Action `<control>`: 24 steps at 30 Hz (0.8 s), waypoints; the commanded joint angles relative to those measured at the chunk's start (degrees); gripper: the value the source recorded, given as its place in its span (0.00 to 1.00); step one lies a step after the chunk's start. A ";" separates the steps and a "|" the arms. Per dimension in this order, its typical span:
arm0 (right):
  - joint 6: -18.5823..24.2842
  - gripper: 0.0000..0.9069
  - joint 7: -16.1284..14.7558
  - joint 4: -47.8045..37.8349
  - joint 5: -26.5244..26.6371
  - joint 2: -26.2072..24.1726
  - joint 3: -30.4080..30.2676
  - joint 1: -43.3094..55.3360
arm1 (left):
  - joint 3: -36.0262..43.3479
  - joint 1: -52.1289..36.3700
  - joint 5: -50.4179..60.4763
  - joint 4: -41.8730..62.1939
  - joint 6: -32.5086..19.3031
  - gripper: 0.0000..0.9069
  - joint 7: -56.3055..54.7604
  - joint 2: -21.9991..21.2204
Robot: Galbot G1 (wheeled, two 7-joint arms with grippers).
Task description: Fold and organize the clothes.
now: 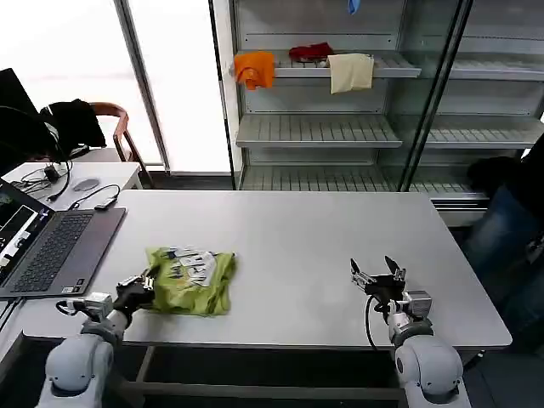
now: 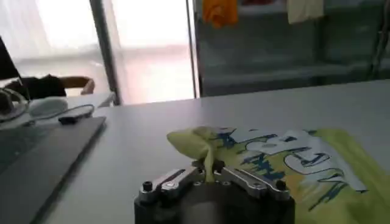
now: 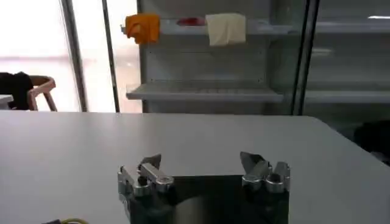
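My left end effector [image 1: 143, 285] sits low at the near left part of the bench [image 1: 289, 229], its two fingers pinched together on a raised tuck of the T-shirt [image 1: 191, 279] at the garment's near-left edge; in the left wrist view [image 2: 208, 176] the thin lime fabric stands up in a small peak between the closed metal tips. From that pinch the T-shirt spreads away to my right as a folded, roughly square bundle lying flat on the bench, a little wider across than it is deep, so its longer side runs left to right across my front. The cloth is soft and thin, with rounded, slightly puffed fold edges and shallow creases, and the printed side faces up: white panels with dark lettering [image 2: 286, 155] that runs slantwise over the upper layer. My right end effector [image 1: 378, 276] is held above the bench well apart from the shirt, toward the near right, with its pointed fingers spread wide and nothing between them [image 3: 204, 173]. The bench top is smooth, pale grey and matte. A grey laptop [image 1: 55, 246] lies open at the far left, just beside the shirt's side of the bench. Behind the bench, on a slatted metal shelf [image 1: 340, 68], hang an orange cloth [image 1: 255, 68], a red cloth [image 1: 310, 51] and a cream cloth [image 1: 350, 71].
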 commanded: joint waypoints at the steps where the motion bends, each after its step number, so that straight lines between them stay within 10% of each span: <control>1: 1.03 1.00 -0.27 -1.23 0.09 -0.04 -0.16 0.02 | -10.37 -0.63 14.38 0.01 -5.54 0.01 5.81 13.54; 17: 5.16 1.00 -1.21 -4.42 2.59 -1.27 1.83 -1.73 | -8.60 -3.54 11.02 -6.03 0.66 0.02 8.41 22.39; 21: 6.90 1.00 -1.37 -4.89 4.38 -2.44 3.38 -3.37 | -3.52 -1.11 11.92 -14.57 5.04 0.02 6.94 17.71; 24: 8.74 1.00 -1.37 -5.97 5.48 -3.82 4.36 -5.03 | 6.95 2.14 20.75 -17.04 3.70 0.02 5.61 6.61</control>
